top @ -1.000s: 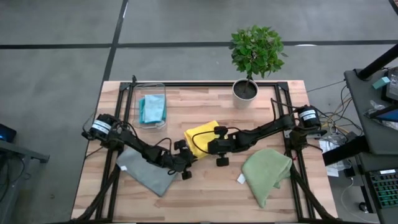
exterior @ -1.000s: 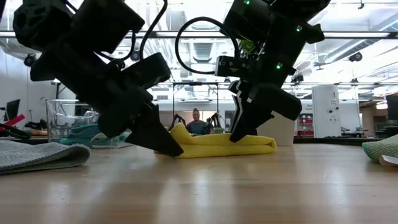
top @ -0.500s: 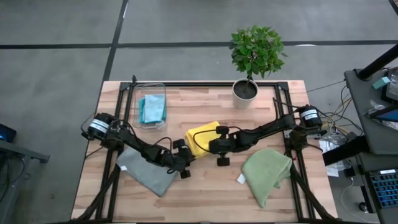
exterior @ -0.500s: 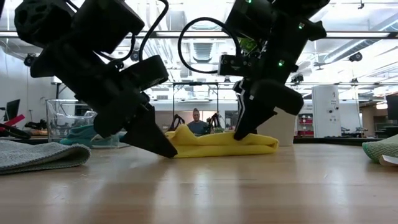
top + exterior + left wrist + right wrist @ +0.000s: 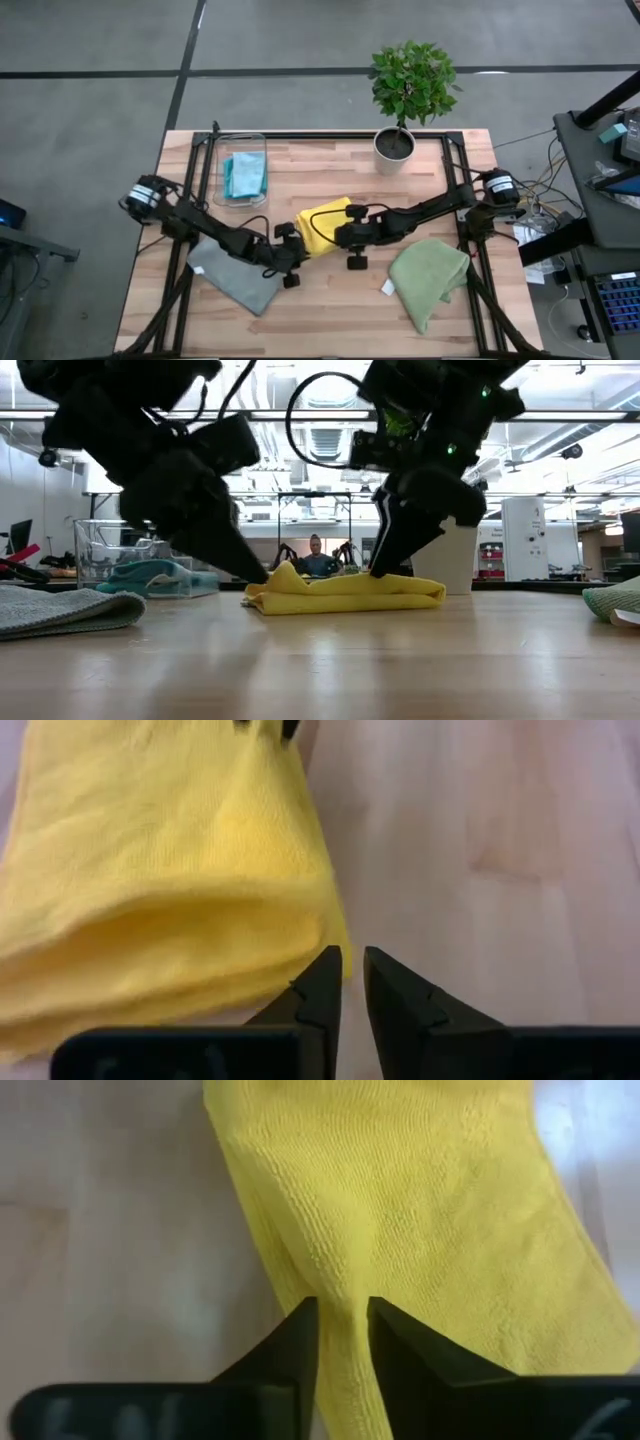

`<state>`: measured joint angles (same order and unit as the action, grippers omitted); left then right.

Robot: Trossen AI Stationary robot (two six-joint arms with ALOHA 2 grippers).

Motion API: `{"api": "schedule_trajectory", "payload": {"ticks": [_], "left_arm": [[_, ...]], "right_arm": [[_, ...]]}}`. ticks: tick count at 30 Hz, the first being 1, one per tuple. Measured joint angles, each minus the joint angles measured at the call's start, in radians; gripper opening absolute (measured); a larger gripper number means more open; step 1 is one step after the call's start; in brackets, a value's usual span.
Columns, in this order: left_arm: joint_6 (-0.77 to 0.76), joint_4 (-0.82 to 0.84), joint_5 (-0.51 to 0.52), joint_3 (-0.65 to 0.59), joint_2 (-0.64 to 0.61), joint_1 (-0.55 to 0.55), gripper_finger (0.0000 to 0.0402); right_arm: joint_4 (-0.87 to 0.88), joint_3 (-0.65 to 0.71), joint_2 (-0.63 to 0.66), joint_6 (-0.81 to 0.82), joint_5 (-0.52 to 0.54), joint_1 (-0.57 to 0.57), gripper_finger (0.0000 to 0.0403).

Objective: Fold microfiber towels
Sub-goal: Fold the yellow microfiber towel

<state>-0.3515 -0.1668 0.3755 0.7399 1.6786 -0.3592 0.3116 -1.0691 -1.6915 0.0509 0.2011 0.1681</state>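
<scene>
At the far left of the worktop [image 5: 330, 300] we see a grey towel [image 5: 232, 276] lying flat near the front edge, with the left arm crossing above its upper part. Behind it, toward the back, stands a clear plastic bin [image 5: 243, 170] holding a teal towel [image 5: 244, 175].

Next comes the left pincer [image 5: 346, 982], low over the wood just beside the yellow towel's front corner; its fingers stand nearly together with only a narrow slit between them, and nothing is in it.

The yellow towel [image 5: 324, 225] lies folded at the middle of the worktop. In the low view it is a flat bundle with one raised peak at its left end.

The right pincer [image 5: 341, 1342] presses onto the towel's right side, its fingers slightly apart with a ridge of yellow cloth pinched up between them.

Further right, a potted plant [image 5: 408, 95] stands at the back edge, well apart from the arms. The olive green towel [image 5: 430, 278] lies near the front right, a white tag [image 5: 387, 288] at its left corner.
</scene>
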Motion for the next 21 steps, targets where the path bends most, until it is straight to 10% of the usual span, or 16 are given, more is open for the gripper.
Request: {"api": "schedule_trajectory", "payload": {"ticks": [8, 21], "left_arm": [[0.035, -0.005, 0.010, -0.001, -0.118, 0.001, 0.0033], [0.095, -0.218, 0.059, -0.001, 0.041, 0.035, 0.0033]], "right_arm": [[0.037, 0.007, 0.113, -0.020, 0.006, 0.011, 0.0110], [-0.183, 0.233, 0.195, 0.005, 0.028, 0.008, 0.0012]]}}
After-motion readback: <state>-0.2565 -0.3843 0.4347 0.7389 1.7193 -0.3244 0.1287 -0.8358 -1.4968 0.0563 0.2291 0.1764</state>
